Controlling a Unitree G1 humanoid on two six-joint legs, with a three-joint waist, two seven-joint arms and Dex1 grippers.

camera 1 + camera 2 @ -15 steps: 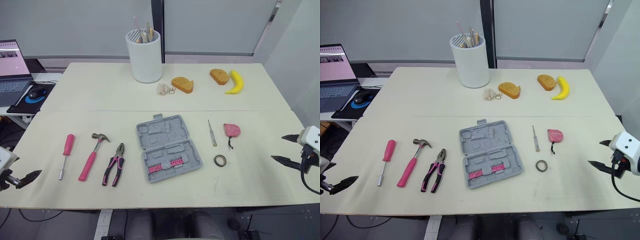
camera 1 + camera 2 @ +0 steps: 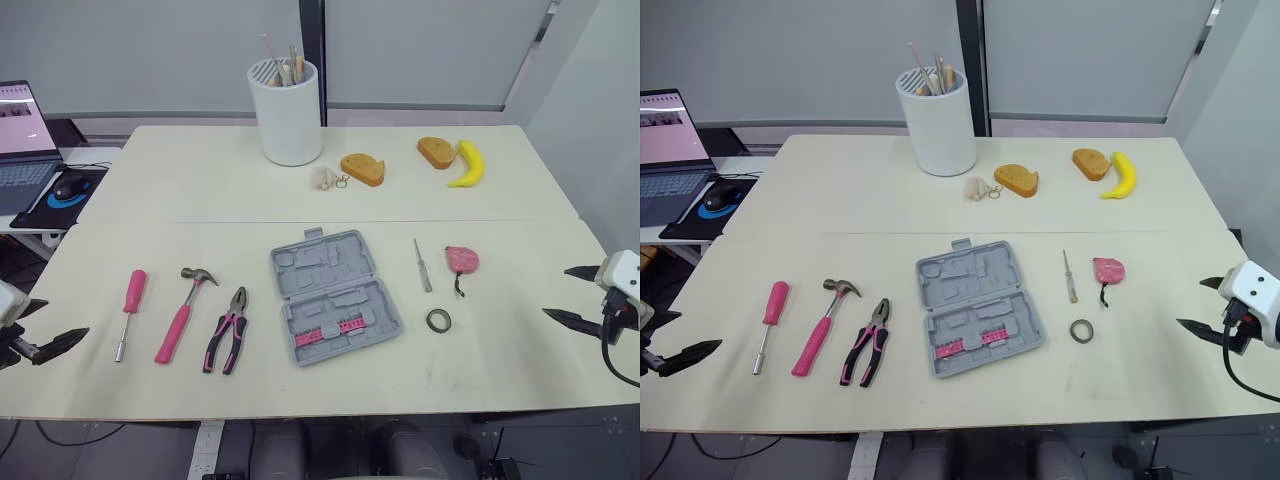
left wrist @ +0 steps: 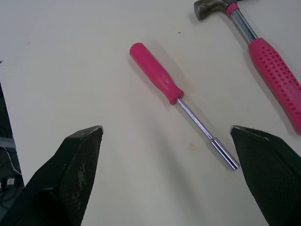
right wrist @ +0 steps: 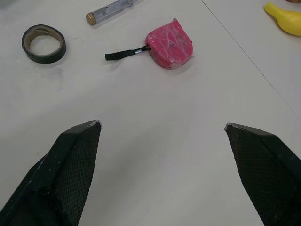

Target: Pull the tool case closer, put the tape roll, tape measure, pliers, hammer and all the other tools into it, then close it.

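Open tool case (image 2: 335, 297) lies mid-table (image 2: 200, 190), lid flat, well apart from both claws. Left gripper (image 2: 64, 318), fingers spread, empty, hovers at table edge near pink driver (image 2: 133, 290). Right gripper (image 2: 557, 292), likewise spread and empty, sits near tape measure (image 2: 462, 260) and tape roll (image 2: 439, 320). Best pull: grip case's near rim, drag straight, clear of pliers (image 2: 236, 312).

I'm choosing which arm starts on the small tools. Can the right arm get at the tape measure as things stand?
Probably yes. The right gripper, open, faces the tape measure across bare table, and the tape roll lies off to one side of that line.
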